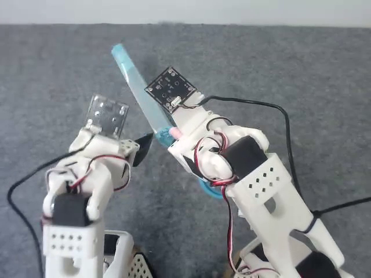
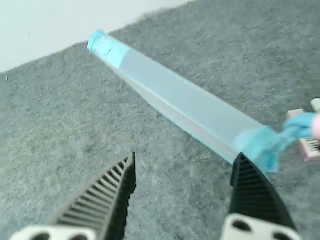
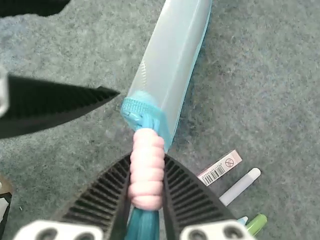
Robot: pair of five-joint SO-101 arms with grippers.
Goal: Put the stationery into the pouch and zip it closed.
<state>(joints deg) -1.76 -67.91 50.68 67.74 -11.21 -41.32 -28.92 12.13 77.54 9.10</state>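
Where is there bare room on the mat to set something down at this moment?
Free: grey mat far left, between back wall and left arm; also far right, beyond the black cable. Crowded: the centre, where the pouch runs between both arms, and the stationery beside it.

we note a long translucent blue pouch (image 3: pixel 172 60) held aslant by its pink pull (image 3: pixel 146 167); eraser (image 3: pixel 219 167) and white pen (image 3: pixel 240 186) lie nearby.

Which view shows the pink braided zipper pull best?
Right wrist view: the pink braided zipper pull sits central, clamped in the jaws of the right gripper. High view shows a small pink tip; left wrist view a sliver at the edge.
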